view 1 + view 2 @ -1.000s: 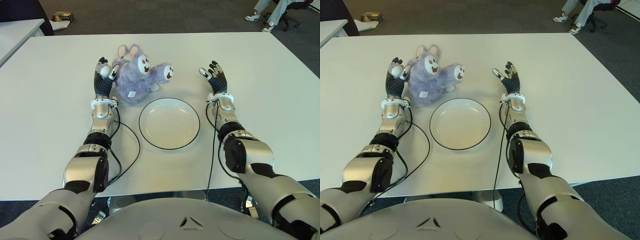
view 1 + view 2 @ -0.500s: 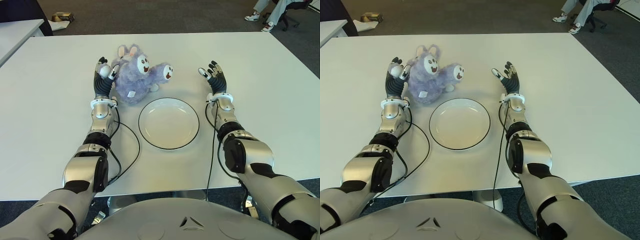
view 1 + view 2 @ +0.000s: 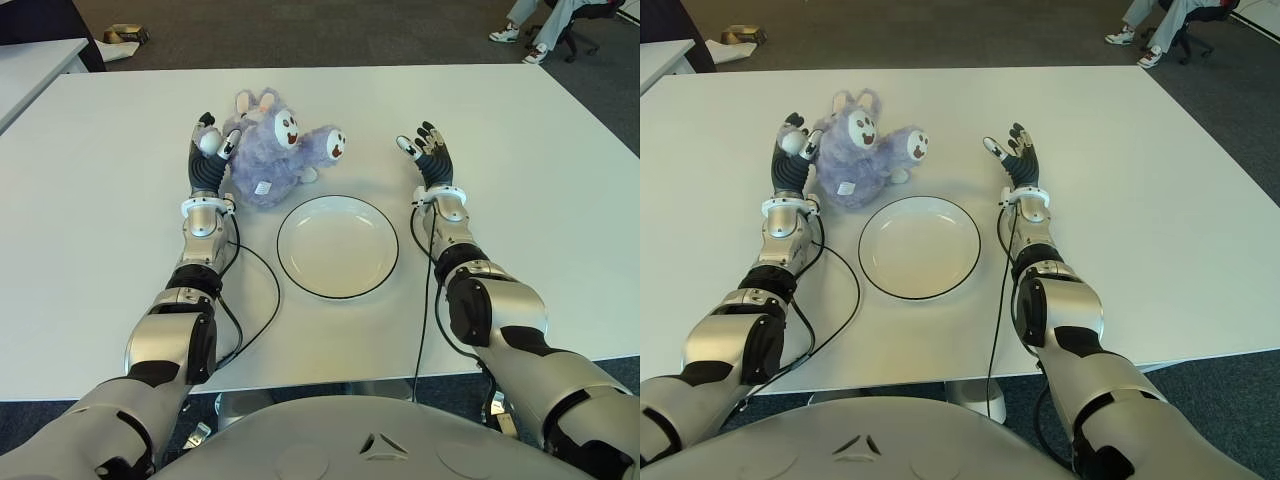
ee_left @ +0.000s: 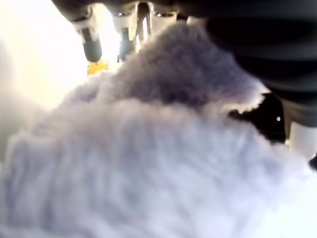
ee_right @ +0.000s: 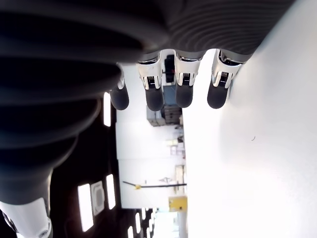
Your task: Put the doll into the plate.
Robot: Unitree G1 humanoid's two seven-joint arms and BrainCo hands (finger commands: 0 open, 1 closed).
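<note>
Your purple plush doll (image 3: 275, 148) lies on the white table (image 3: 560, 200), toward the far edge and a little left of centre, just behind the plate (image 3: 338, 246). It has two white faces: one on top, turned toward you, and a smaller one at its right end, nearest the far-left rim of the plate. A small white tag shows on its near side. The doll is outside the plate; its lower edge comes close to the rim, but you cannot tell whether the two touch.

The plate is white with a thin dark rim and sits near the middle of the table, between your two forearms, with nothing in it.

Your left hand (image 3: 207, 155) stands upright against the doll's left side, palm turned toward the plush. In the left wrist view the fur fills almost everything and the fingers (image 4: 91, 37) reach straight over it rather than curl round it, so the hand is pressed to the doll but not closed on it.

Your right hand (image 3: 428, 152) shows to the right of the plate, well apart from the doll, raised with its fingers (image 5: 154, 96) extended and slightly spread, holding nothing.

Black cables (image 3: 262, 300) run along the table beside both forearms.
</note>
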